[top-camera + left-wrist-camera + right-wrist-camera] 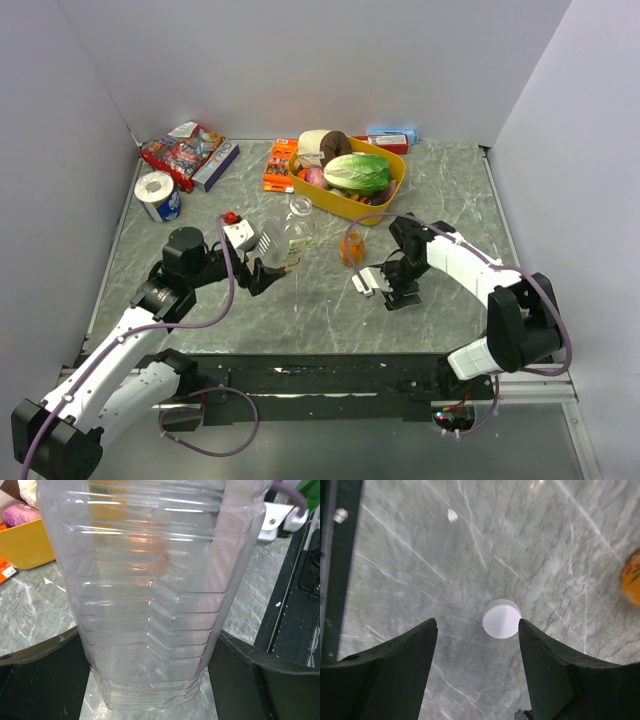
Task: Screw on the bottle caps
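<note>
The clear bottle [150, 605], likely thin and easily squashed, is held low down by the left fingers [40, 680]. The white cap [501, 618] is seen flat on the counter [420, 555] between the spread right fingers [385, 665]. It looks small and slippery, and is best pinched at its rim.

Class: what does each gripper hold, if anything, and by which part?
Left gripper: the clear bottle, by its lower body near the base. Right gripper: nothing, open above the white cap.

White cap [501, 619] lies unobstructed — orange bottle [351, 247] nearby.
</note>
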Robot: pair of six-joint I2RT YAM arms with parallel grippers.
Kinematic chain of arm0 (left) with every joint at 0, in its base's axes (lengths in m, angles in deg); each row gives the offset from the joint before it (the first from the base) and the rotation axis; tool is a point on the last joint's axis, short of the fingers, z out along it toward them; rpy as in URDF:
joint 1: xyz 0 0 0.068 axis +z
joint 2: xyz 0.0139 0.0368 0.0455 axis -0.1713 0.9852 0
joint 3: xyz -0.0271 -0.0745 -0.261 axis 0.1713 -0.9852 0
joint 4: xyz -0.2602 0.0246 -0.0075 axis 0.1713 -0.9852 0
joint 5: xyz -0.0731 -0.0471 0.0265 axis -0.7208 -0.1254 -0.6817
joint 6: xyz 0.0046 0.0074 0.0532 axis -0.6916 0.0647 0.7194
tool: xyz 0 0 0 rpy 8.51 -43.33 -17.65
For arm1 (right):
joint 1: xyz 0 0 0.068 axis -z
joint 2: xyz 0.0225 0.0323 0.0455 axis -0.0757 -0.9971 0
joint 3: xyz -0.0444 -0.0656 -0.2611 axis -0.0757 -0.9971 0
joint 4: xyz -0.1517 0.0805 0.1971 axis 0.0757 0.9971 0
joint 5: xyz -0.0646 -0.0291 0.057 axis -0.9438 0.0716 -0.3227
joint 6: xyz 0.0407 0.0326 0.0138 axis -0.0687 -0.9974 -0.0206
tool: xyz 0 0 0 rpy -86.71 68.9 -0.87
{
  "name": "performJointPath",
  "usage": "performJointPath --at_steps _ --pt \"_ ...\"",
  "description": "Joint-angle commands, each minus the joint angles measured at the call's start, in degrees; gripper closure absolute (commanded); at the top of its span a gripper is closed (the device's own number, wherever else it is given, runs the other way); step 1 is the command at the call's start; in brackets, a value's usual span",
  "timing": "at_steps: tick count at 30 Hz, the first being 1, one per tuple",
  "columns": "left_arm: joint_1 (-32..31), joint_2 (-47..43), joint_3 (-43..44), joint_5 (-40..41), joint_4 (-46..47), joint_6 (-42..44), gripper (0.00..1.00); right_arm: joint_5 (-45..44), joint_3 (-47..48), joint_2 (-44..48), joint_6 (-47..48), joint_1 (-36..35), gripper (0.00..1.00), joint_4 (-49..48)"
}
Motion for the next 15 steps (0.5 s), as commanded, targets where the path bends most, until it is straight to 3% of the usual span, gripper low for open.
performJointPath --at_steps 1,6,15 --pt "0.2 -1.2 2.1 -0.2 0.2 0.9 0.99 -3.9 -0.7 -1.8 1.6 -0.3 0.28 -6.2" --pt "0.3 -1.1 2.0 -0.3 0.4 0.9 0.99 -5.6 -0.1 -4.0 -0.1 -0.4 0.30 -10.0" --pt "0.6 -1.0 1.5 -0.1 0.8 0.8 0.99 -5.9 -2.3 -4.6 4.3 -0.6 0.32 -7.8"
